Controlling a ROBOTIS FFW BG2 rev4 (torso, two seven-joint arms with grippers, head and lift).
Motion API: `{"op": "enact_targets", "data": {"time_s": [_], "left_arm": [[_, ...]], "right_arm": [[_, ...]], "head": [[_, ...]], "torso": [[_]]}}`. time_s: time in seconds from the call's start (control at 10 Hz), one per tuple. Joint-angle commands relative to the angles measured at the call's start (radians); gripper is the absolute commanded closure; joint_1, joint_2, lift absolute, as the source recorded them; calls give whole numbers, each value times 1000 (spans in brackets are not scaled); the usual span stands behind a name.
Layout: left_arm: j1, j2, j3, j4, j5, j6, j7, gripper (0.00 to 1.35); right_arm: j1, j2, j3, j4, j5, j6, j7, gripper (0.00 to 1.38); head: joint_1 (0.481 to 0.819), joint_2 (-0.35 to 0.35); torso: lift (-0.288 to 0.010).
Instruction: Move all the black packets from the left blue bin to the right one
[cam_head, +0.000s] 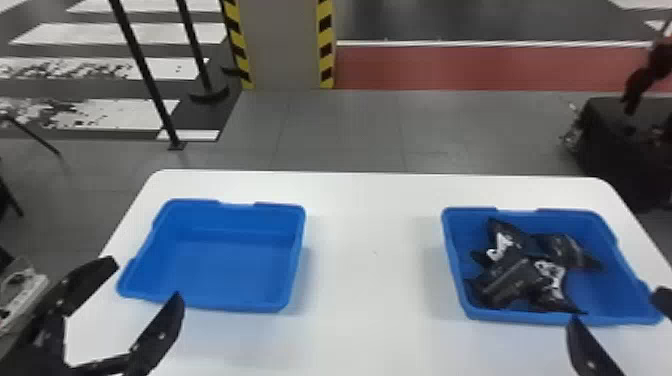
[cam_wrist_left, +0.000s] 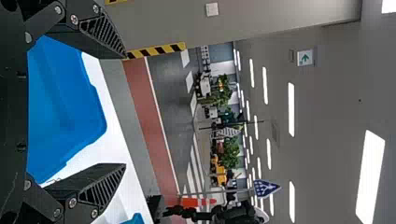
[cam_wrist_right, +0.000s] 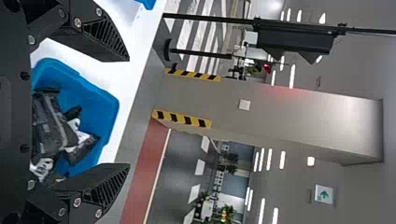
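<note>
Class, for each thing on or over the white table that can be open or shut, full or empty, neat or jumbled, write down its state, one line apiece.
Left blue bin: upright, uncovered, empty.
Right blue bin: upright, uncovered, partly filled, some floor bare.
Black packets: jumbled, overlapping, inside the right blue bin.
Left pincer: open, holding nothing.
Right pincer: open, holding nothing.
</note>
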Motion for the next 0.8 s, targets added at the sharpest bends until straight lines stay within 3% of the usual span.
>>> {"op": "enact_targets", "data": {"time_s": [0.0, 0.3, 0.7], "left_arm": [[14, -3, -14, 24, 4, -59, 26, 219], [36, -3, -23, 24, 13, -128, 67, 220], [65, -3, -60, 24, 33, -113, 99, 220]], "right_arm": [[36, 1, 5, 24, 6, -7, -5, 234], [77, 1, 6, 61, -9, -24, -8, 234], [82, 1, 14, 63, -28, -31, -8, 234]], "head": [[695, 72], [695, 75], [695, 74]], "torso": [[-110], [-110], [-110]]}}
